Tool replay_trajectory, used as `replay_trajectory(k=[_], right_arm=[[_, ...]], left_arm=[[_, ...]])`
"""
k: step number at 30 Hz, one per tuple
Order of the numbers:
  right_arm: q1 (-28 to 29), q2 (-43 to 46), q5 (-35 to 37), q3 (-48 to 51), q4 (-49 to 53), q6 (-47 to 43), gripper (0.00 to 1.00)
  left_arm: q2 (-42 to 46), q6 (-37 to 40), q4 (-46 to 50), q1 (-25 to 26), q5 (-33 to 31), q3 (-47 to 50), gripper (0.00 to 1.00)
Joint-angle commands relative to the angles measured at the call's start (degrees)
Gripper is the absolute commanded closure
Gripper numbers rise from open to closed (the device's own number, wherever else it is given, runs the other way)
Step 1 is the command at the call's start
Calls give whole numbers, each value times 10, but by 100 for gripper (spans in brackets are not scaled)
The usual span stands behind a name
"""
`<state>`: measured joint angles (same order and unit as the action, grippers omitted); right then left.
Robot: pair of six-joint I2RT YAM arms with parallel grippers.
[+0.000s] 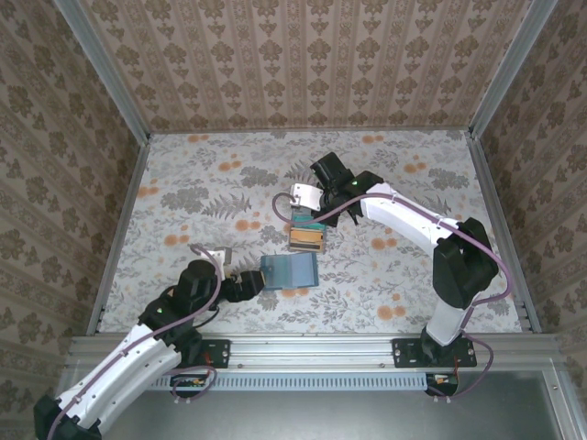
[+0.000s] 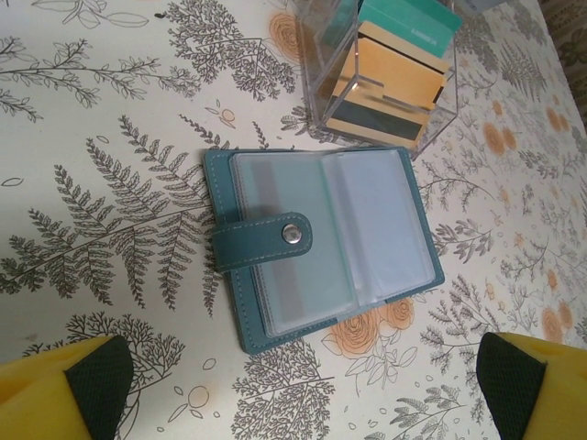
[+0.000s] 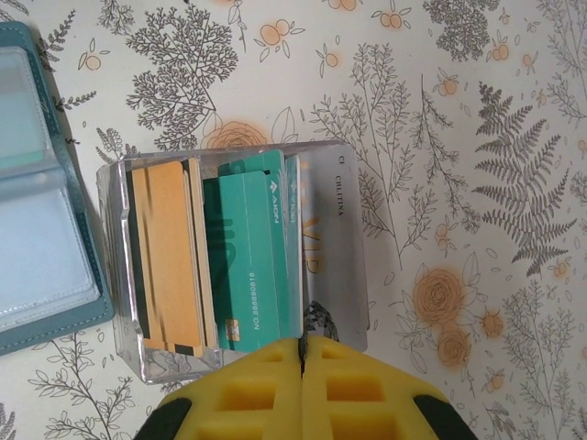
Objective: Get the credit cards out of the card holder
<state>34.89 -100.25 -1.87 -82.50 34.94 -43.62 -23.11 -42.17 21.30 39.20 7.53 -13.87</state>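
A silver credit card (image 3: 337, 247), standing in a clear box (image 3: 116, 275), carries large gold letters "VIP" and a small dark line, possibly "CILLTINA". Beside it, a teal-green credit card (image 3: 252, 247) bears a pale logo with a word too small to read, and a serial line that seems to read "NO 88888888".

The clear box (image 2: 381, 82) stands just beside the far corner of the card holder (image 2: 321, 243) and closes that side. The right end effector (image 3: 301, 353), fingers together, occupies the space over the box. Bare bench (image 1: 183, 202) lies open to the right of both. Walls (image 1: 275, 64) bound three sides.
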Motion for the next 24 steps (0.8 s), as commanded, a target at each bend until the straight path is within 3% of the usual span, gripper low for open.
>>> replay_trajectory(k=[1, 24], right_arm=[[-6, -7, 7, -24, 2, -14, 100], [-22, -82, 18, -58, 5, -23, 100]], left_arm=[[9, 12, -3, -7, 6, 4, 0], [8, 21, -2, -27, 18, 7, 0]])
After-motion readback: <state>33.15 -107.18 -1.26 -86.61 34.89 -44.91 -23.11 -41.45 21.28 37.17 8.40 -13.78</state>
